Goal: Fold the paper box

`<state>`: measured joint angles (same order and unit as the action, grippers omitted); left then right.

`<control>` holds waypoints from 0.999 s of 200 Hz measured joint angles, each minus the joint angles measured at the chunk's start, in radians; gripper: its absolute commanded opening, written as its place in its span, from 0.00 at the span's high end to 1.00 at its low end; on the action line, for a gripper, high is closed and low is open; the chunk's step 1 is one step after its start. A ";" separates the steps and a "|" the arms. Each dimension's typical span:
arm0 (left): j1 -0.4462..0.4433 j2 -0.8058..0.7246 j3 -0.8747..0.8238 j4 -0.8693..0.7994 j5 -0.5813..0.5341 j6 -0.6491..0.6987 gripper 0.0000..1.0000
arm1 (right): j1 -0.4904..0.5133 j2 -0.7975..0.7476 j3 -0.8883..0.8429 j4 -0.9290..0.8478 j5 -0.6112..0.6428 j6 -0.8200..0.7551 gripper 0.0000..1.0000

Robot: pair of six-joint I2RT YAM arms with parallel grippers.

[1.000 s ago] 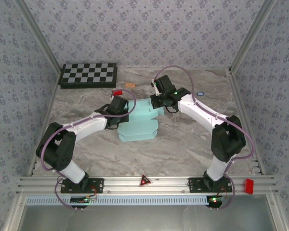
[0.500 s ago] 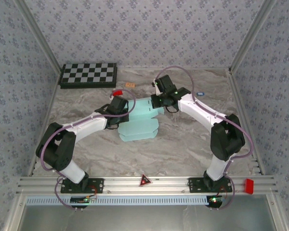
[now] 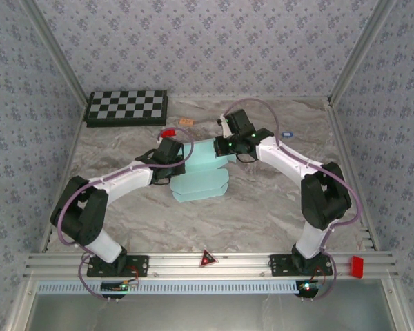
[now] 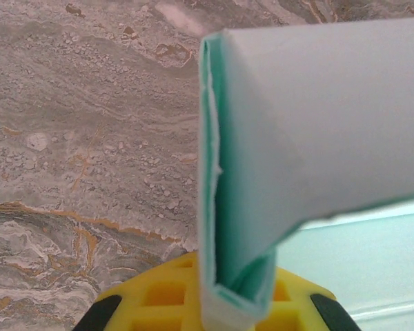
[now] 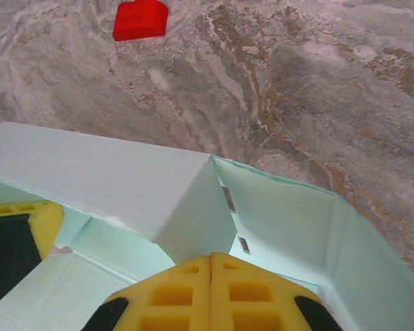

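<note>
**Pinched wall, pressed corner: squaring up the aqua box**

The pale aqua thin-card paper box (image 3: 200, 185) lies half-formed in the middle of the grey marbled desk (image 3: 269, 200), between the two arms and well apart from the black-and-white checkerboard (image 3: 127, 107) at the far left. The left gripper (image 4: 234, 307) has its yellow jaws clenched on a doubled-over side wall. That wall stands upright between them, its cut edge slightly fuzzy. The right gripper (image 5: 211, 279) sits over an inside corner of the box with its jaws closed pad to pad, and no card shows between them.

The step in hand looks like setting a wall. It would go best with the pinched fold held steady and the closed right tip used as a blunt pusher along the crease near the two small slots (image 5: 228, 198). Gentle pressure should make the matte, springy card bend at its score lines rather than buckle. A small red block (image 5: 139, 18) lies beyond on the desk.
</note>
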<state>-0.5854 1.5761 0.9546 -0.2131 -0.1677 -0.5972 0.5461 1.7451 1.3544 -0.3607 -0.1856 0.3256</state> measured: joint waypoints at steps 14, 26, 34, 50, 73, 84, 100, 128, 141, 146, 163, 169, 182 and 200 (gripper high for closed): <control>0.000 0.000 0.000 0.000 0.004 -0.003 1.00 | -0.005 0.000 -0.018 0.028 -0.027 0.016 0.96; 0.000 0.000 0.000 0.000 0.007 -0.007 1.00 | -0.011 0.000 -0.031 0.048 -0.050 0.031 0.96; 0.000 0.000 0.000 0.000 0.011 -0.009 1.00 | -0.015 0.000 -0.039 0.066 -0.066 0.042 0.96; 0.000 0.000 0.000 0.000 0.016 -0.016 1.00 | -0.023 0.000 -0.055 0.096 -0.091 0.059 0.96; 0.001 0.000 0.000 0.000 0.022 -0.023 1.00 | -0.030 0.000 -0.079 0.138 -0.126 0.083 0.96; 0.001 0.000 0.000 0.000 0.023 -0.025 1.00 | -0.033 0.000 -0.086 0.153 -0.140 0.091 0.96; 0.001 0.000 0.000 0.000 0.023 -0.026 1.00 | -0.039 0.000 -0.095 0.178 -0.164 0.106 0.96; 0.001 0.000 0.000 0.004 0.026 -0.033 1.00 | -0.049 -0.002 -0.109 0.209 -0.187 0.124 0.97; 0.001 0.000 0.000 0.005 0.026 -0.033 1.00 | -0.051 -0.003 -0.113 0.212 -0.186 0.124 0.97; 0.001 0.000 0.000 0.006 0.026 -0.033 1.00 | -0.051 -0.004 -0.114 0.212 -0.185 0.124 0.97; 0.001 0.000 0.000 0.007 0.026 -0.033 1.00 | -0.051 -0.009 -0.114 0.206 -0.166 0.122 0.98; 0.001 0.000 0.000 0.007 0.026 -0.033 1.00 | -0.051 -0.013 -0.114 0.197 -0.156 0.119 0.98; 0.001 0.000 0.000 0.007 0.026 -0.032 1.00 | -0.050 -0.025 -0.112 0.163 -0.123 0.102 0.98; 0.001 0.000 0.000 0.007 0.026 -0.031 1.00 | -0.046 -0.036 -0.097 0.097 -0.068 0.072 0.98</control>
<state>-0.5846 1.5761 0.9546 -0.2058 -0.1413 -0.6281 0.5003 1.7088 1.2579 -0.2638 -0.2535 0.3973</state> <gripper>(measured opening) 0.085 0.051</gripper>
